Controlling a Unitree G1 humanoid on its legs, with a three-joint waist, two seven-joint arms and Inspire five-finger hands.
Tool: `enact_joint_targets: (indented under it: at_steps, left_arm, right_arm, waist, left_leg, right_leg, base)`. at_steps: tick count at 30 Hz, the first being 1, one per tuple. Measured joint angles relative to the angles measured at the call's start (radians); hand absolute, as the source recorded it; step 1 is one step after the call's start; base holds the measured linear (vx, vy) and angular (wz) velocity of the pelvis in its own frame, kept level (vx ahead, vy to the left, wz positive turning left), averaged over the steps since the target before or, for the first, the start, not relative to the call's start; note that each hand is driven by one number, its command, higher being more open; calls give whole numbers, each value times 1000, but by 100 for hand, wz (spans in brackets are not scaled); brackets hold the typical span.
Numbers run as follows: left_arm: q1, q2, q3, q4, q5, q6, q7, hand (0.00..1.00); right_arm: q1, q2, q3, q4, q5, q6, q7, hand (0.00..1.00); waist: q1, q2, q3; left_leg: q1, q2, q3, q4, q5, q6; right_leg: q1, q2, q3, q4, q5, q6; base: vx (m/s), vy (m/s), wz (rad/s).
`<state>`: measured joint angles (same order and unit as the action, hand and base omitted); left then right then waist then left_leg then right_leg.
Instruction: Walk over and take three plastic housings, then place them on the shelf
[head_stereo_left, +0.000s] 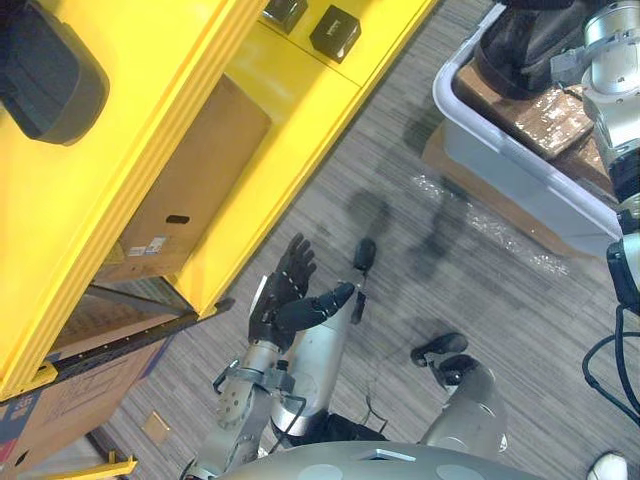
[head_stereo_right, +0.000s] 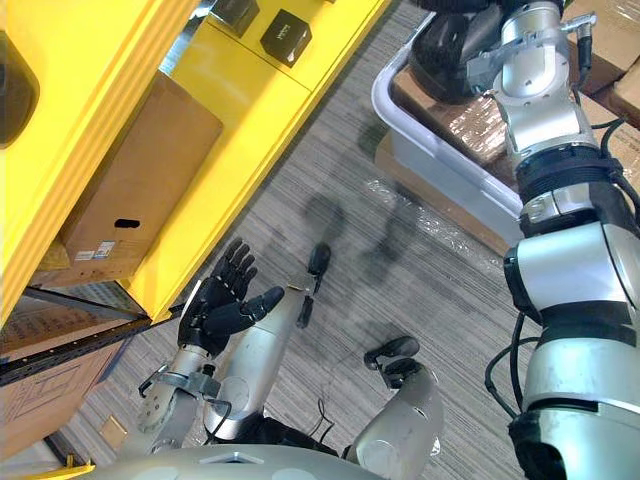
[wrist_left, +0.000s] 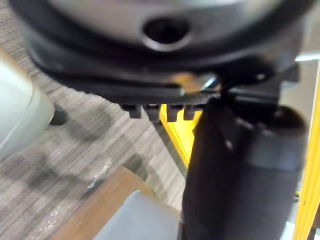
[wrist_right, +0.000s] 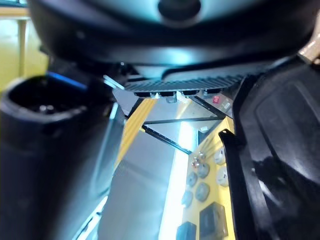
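Note:
A large black plastic housing (head_stereo_left: 520, 45) lies in a grey bin (head_stereo_left: 470, 110) at the upper right, on top of brown wrapped parts. My right arm reaches up over that bin. In the right wrist view the right hand (wrist_right: 50, 170) has its fingers straight, and the housing (wrist_right: 280, 150) lies close beside the hand, on the side away from the thumb. My left hand (head_stereo_left: 285, 295) hangs open and empty above the carpet, by the corner of the yellow shelf (head_stereo_left: 290, 130). Two small black boxes (head_stereo_left: 335, 33) sit on the shelf's board.
A cardboard box (head_stereo_left: 190, 190) stands inside the yellow shelf, with more cartons lower left. A big dark object (head_stereo_left: 40, 70) rests on the shelf's upper level. The bin sits on a flat cardboard sheet (head_stereo_left: 440, 160). Grey carpet lies open between the shelf and the bin.

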<state>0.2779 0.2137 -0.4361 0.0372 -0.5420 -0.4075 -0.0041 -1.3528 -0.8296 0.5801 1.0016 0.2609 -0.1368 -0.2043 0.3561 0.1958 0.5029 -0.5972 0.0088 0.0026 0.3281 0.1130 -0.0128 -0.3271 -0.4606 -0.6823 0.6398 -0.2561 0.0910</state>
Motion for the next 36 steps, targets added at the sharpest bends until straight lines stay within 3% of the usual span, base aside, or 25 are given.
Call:
enact_joint_targets:
  at_steps: [4, 6, 15, 19, 24, 29, 36]
  left_arm:
    - [-1, 0, -2, 0, 0, 0, 0, 100]
    - [-2, 0, -9, 1, 0, 0, 1, 100]
    - [-16, 0, -76, 4, -6, 16, 31, 100]
    - [-39, -1, -69, 6, -45, 16, 38, 100]
    - [-37, -3, -56, 6, -44, 19, 42, 100]
    - [-29, -3, -25, 6, -44, 20, 42, 100]
    - [22, -3, 55, -37, -39, 28, 58, 100]
  right_arm:
    - [10, 13, 17, 75, 31, 111, -1, 100]
    - [29, 13, 19, 110, 80, 137, -16, 100]
    - [93, 13, -24, 130, 95, 120, -120, 100]
    - [143, 12, -71, 119, 61, 131, -128, 100]
    - [186, 11, -132, 81, 40, 125, -91, 100]
    - [259, 0, -167, -10, 17, 116, -42, 100]
    - [397, 3, -239, -157, 17, 159, -20, 100]
  waist:
    - [1, 2, -1]
    - [2, 6, -4]
    - [-3, 60, -42]
    - [-4, 63, -44]
    - [-31, 62, -43]
    - [-62, 48, -36]
    - [-106, -35, -7]
  left_leg:
    - [4, -3, -5, -22, 10, -2]
    - [4, -3, -7, -27, 13, -2]
    - [17, 2, 5, -42, 21, -2]
    - [47, 5, 21, -71, 32, -4]
    - [51, 18, 38, -74, 32, -3]
    - [59, 29, 68, -82, 30, 3]
    - [79, 47, 108, -87, 19, 19]
  right_leg:
    - [0, 1, -8, -6, 1, 1]
    - [1, 3, -11, -9, 1, 2]
    - [-4, 6, 4, -14, 3, 4]
    - [-2, 8, 23, -21, 5, 4]
    - [1, 28, 35, -59, 33, 4]
    - [2, 47, 59, -106, 70, 6]
    - [15, 79, 93, -179, 116, 3]
  base:
    - [6, -15, 4]
    - [5, -12, 2]
    - [1, -9, -4]
    - [-1, -17, -11]
    - [-2, 8, -12]
    - [-4, 31, -19]
    - [7, 24, -18]
